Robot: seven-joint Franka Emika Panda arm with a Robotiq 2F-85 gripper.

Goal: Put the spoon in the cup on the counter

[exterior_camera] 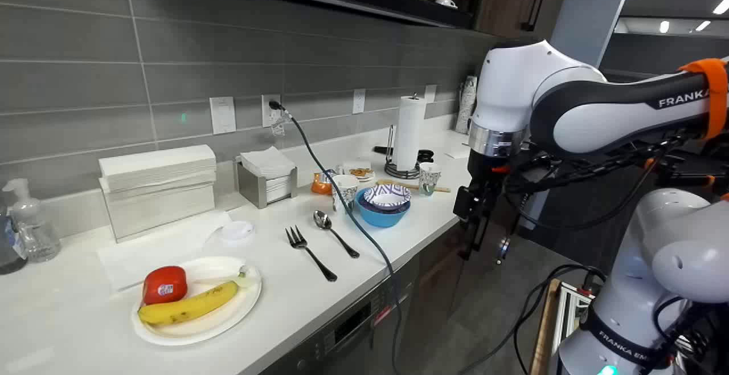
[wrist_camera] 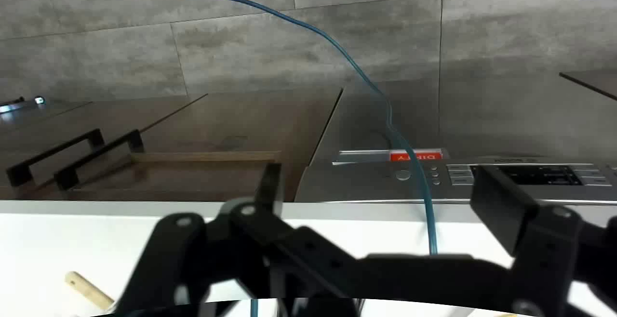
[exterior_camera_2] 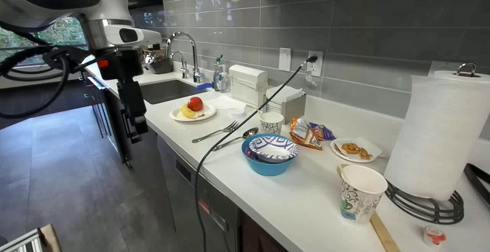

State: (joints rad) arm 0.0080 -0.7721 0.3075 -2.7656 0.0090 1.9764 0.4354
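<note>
Spoon [exterior_camera: 336,234]: flat on the counter [exterior_camera: 290,301], handle pointing to the front edge, not gripped.
Claw [wrist_camera: 385,191]: jaws wide apart, nothing held; hangs in front of the counter edge, well apart from the spoon.
Near cup [exterior_camera: 345,186]: just beside the blue bowl [exterior_camera: 380,217], closest to the spoon, so likely the target; a far cup [exterior_camera: 429,178] also stands by the paper towel roll [exterior_camera: 409,133], so 2 candidates.
Spoon-to-cup step: judged as approach; pick-up and drop not yet done.
Spoon handle: straddle crosswise, 1 finger each side, tips right down at counter level; thin flat metal would probably slip from a high pinch. Grip toward the free end, so the scoop can go in leading and the claw ends above the rim.
Fork [exterior_camera: 311,254]: lies alongside, near; keep the outer finger off its handle.
Cup rim: lift the whole spoon clear of it, scoop down, let go gently; paper cup probably light, easy to tip.
Cable [exterior_camera_2: 281,87]: in an exterior view seems to cross the spoon handle's end; in an exterior view the cable [exterior_camera: 370,238] runs beside it instead. Height above counter: can't tell, so give room.
Wrist view: gap between jaws plain here, dishwasher [wrist_camera: 366,182] front visible through it; hard to read in both exterior views. Spoon not made out.
Sink [exterior_camera_2: 170,91]: shows in an exterior view only.
</note>
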